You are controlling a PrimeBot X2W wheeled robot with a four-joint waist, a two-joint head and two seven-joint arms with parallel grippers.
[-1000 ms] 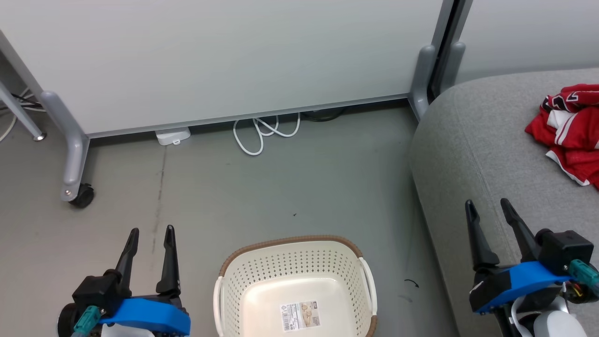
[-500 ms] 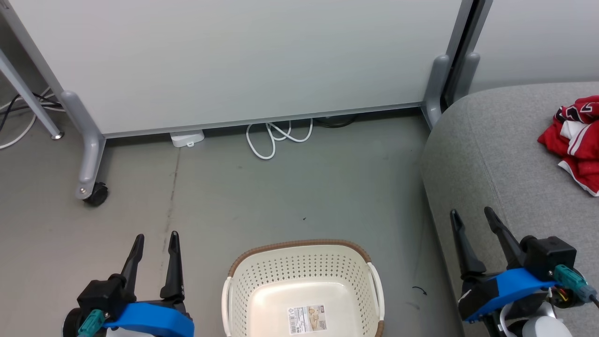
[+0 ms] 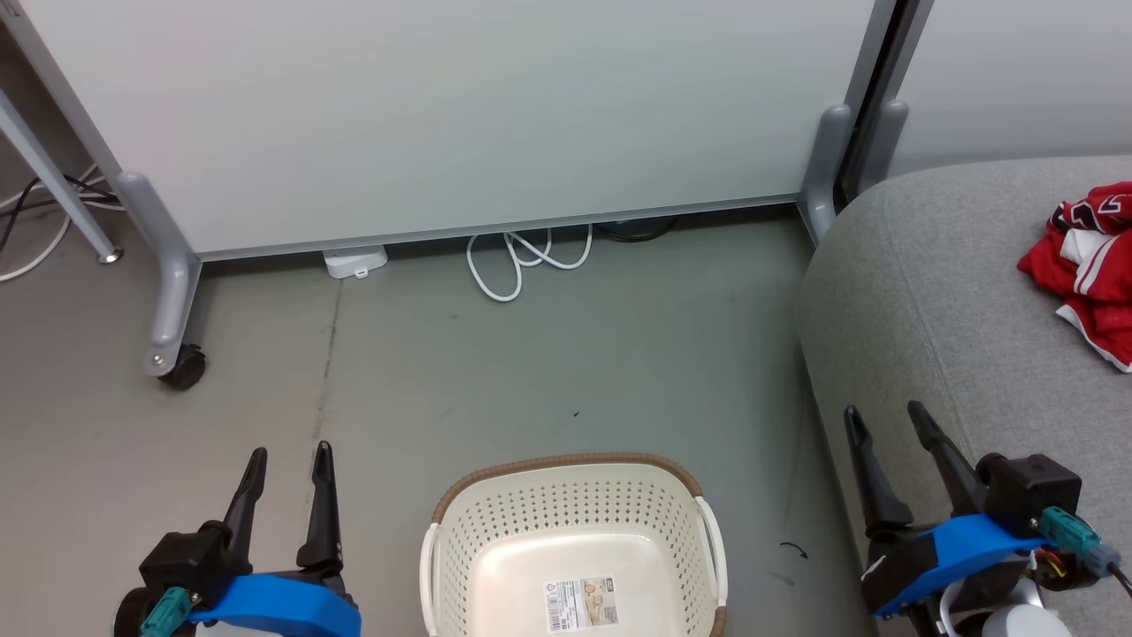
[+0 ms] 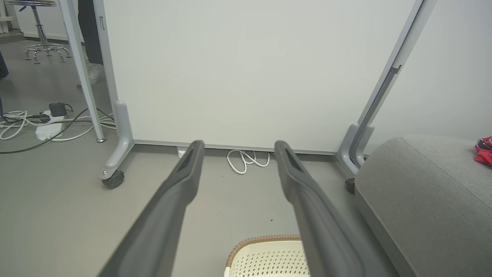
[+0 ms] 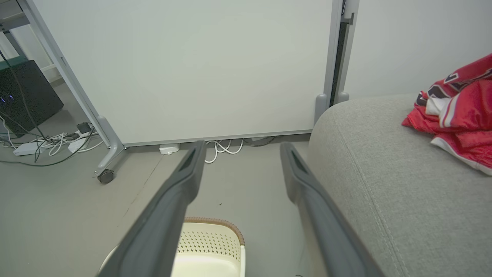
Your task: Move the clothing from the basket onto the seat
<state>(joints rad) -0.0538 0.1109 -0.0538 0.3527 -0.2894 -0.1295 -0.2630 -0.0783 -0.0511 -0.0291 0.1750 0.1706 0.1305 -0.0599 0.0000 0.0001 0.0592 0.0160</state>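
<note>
The cream basket with a brown rim stands on the floor at the bottom centre, with just a label on its bottom. Red clothing with white stripes lies crumpled on the grey seat at the right edge. My left gripper hovers open to the left of the basket, nothing between its fingers. My right gripper is open over the seat's front left corner, well short of the clothing. The right wrist view shows the clothing on the seat and the basket below.
A white wheeled partition closes the back, with a caster at its left foot. White cable loops and a small white box lie at its base. In the left wrist view, cables and a power strip lie at the far left.
The head camera has shifted, so the whole picture slid right and down. Both grippers stay open and sit slightly lower in the picture. The clothing and basket lie unchanged.
</note>
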